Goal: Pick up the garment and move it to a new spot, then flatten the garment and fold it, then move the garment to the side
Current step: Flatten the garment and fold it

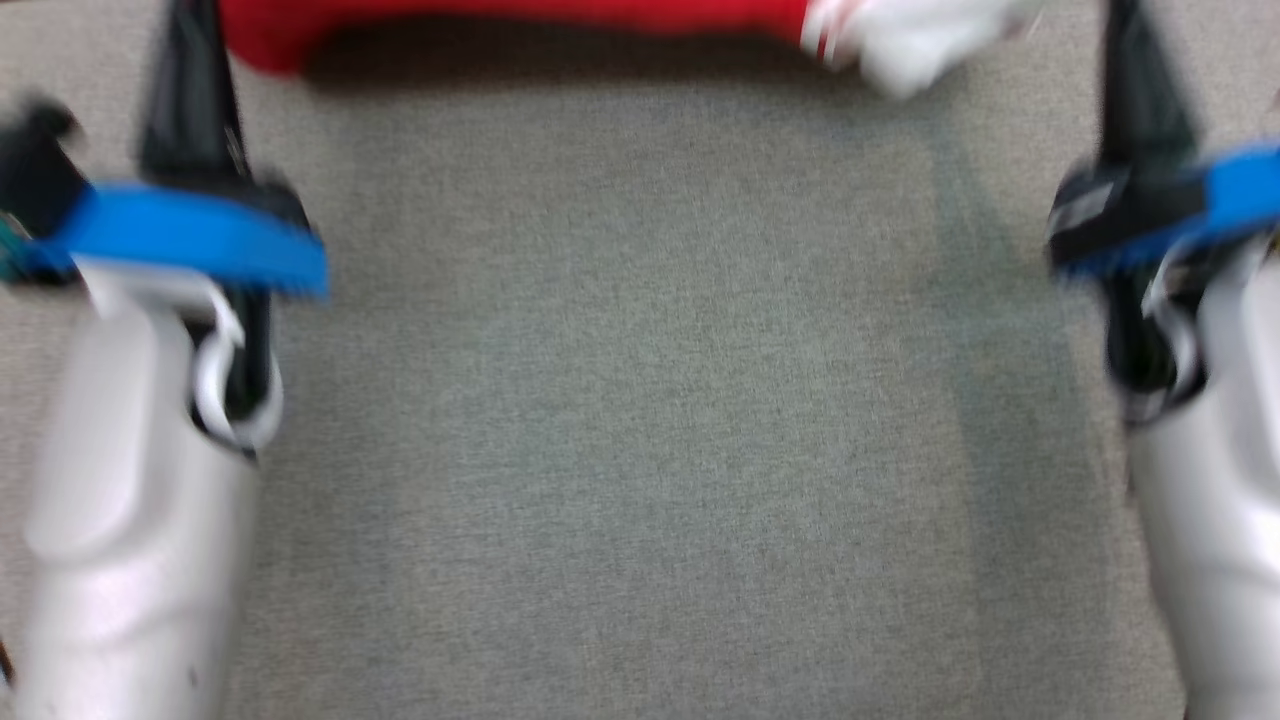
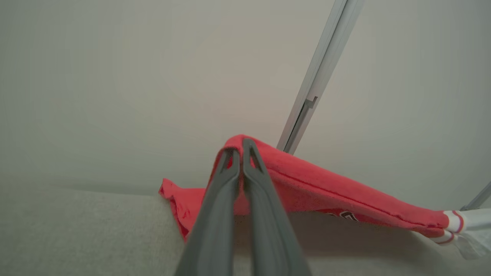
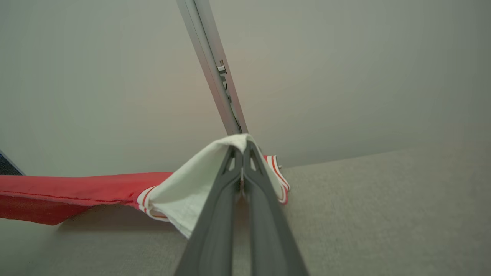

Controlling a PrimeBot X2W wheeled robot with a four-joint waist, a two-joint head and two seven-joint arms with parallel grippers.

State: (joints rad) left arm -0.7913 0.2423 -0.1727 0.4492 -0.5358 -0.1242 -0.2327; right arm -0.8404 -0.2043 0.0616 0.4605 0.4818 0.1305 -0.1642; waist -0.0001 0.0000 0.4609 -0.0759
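The garment (image 1: 520,20) is red with a white, red-striped part (image 1: 920,40), and it stretches along the top edge of the blurred head view. My left gripper (image 2: 241,147) is shut on a raised fold of the red cloth (image 2: 326,188), which hangs from there down to the grey surface. My right gripper (image 3: 241,151) is shut on the white part (image 3: 184,184), lifted into a peak, with the red cloth (image 3: 76,191) trailing off to the left. In the head view the left gripper (image 1: 195,30) and right gripper (image 1: 1130,40) point up at either end of the garment.
A grey fabric-covered surface (image 1: 640,400) spreads between my two forearms. Behind the garment stands a pale wall with a slanted metal rail (image 2: 326,57) (image 3: 215,69).
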